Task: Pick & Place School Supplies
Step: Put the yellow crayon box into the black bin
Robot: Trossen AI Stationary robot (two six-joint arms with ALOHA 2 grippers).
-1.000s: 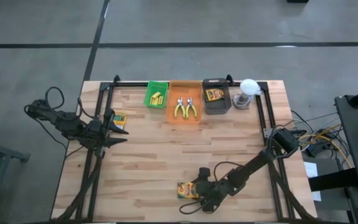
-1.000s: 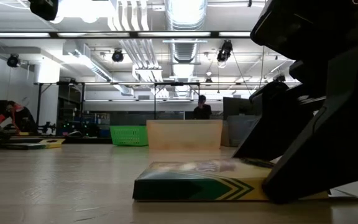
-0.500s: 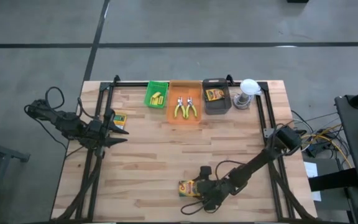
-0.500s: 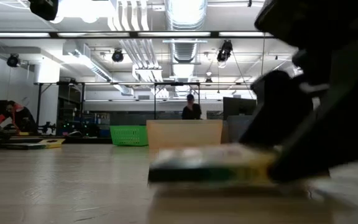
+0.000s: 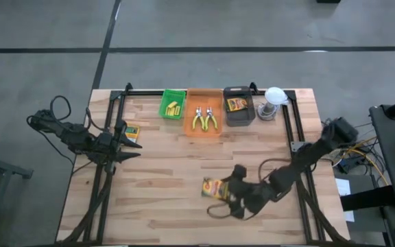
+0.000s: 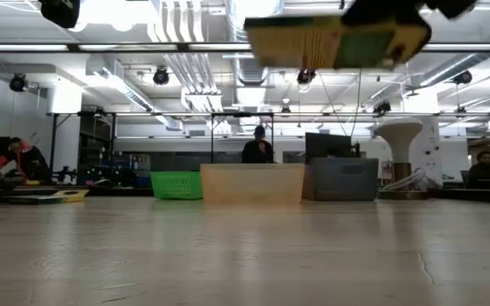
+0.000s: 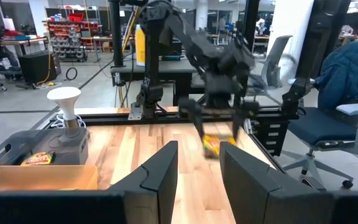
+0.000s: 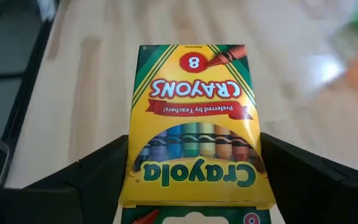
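Note:
A flat yellow-and-green crayon box (image 8: pixel 194 118) hangs in the air over the near middle of the table, with my right gripper (image 5: pixel 219 192) shut on it. The low view shows this box (image 6: pixel 339 38) high above the tabletop. My left gripper (image 7: pixel 199 180) stands open and holds nothing at the table's left side. A second crayon box (image 5: pixel 132 130) lies flat on the table beside it. At the far edge, yellow blocks lie in a green tray (image 5: pixel 173 104). Two yellow-handled pliers lie in an orange tray (image 5: pixel 203 118), and another crayon box lies in a black tray (image 5: pixel 238 106). My right gripper pinches the crayon box between its two fingers, by the box's two long edges (image 8: pixel 137 171) near one short end. The fingers (image 8: pixel 98 174) come from the table's right side, slanting down, and lie along the box. The box is lifted clear, its printed face up, roughly level.
A white round object (image 5: pixel 273 103) stands at the far right beside the black tray. Black frame rails (image 5: pixel 105 178) run along the table's left and right sides. People and furniture show in the room beyond the far edge.
My right gripper has gone up from the near edge with the crayon box, shifting a little toward the far edge. The box, which lay flat on the table a second ago, now hangs well clear of it, still about level.

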